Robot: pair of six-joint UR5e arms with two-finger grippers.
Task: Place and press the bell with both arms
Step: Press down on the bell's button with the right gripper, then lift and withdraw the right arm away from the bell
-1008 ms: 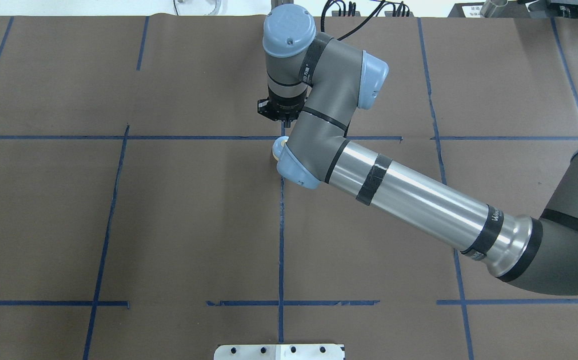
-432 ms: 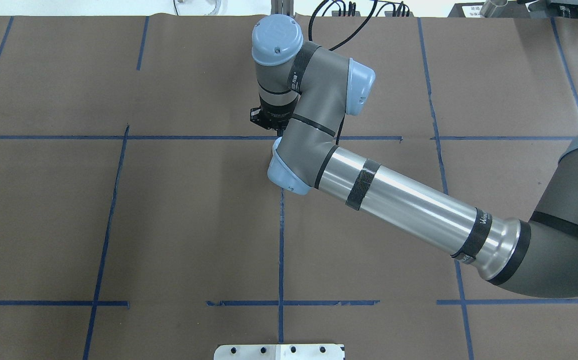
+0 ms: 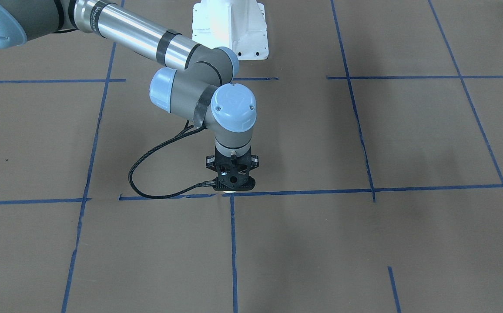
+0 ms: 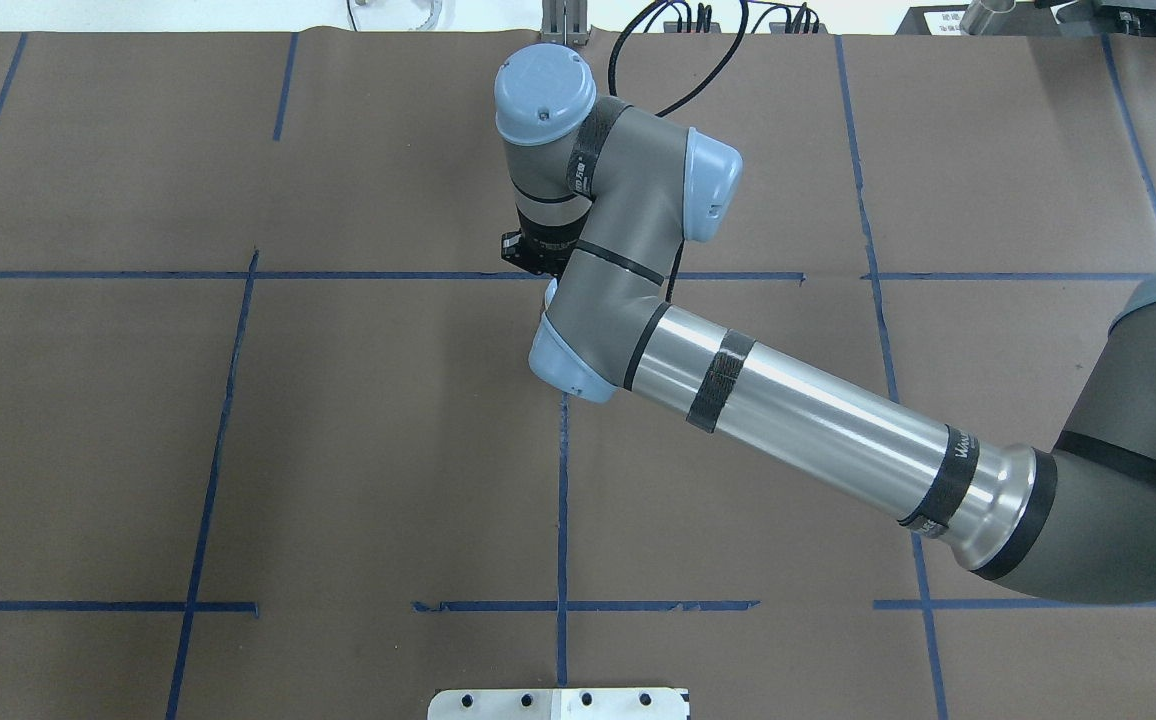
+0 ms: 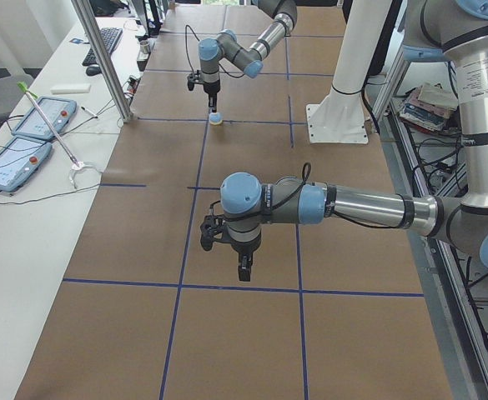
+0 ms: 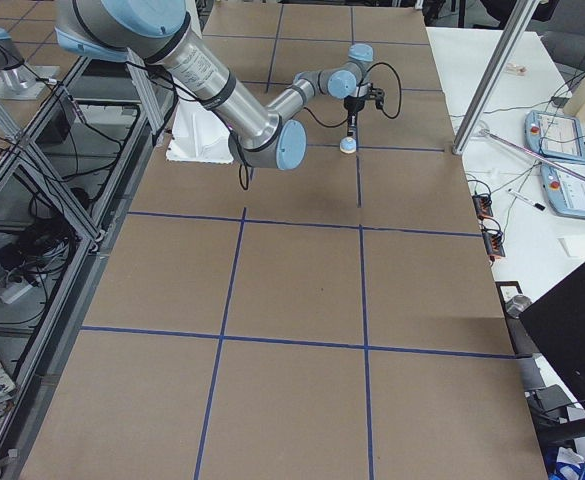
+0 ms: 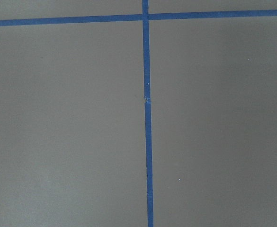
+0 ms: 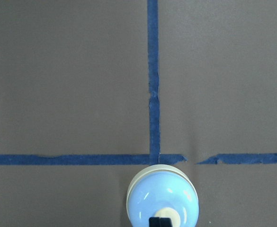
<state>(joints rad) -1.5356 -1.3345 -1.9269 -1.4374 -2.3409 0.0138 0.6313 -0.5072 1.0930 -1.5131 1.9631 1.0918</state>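
The light-blue bell with its cream button stands on the brown table at a crossing of blue tape lines. It also shows in the left side view and the right side view. My right gripper points straight down over it, shut, with its fingertips on or just above the button. In the overhead view my right arm hides the bell. My left gripper hangs above bare table far from the bell, and I cannot tell whether it is open or shut.
The white pedestal stands behind the right arm. A black cable loops in the air beside the gripper. A side bench with control pendants and a metal post lie beyond the table edge.
My right arm's wrist has moved left and a little towards the robot in the overhead view. It now covers the bell, which showed beside the wrist joint a second ago.
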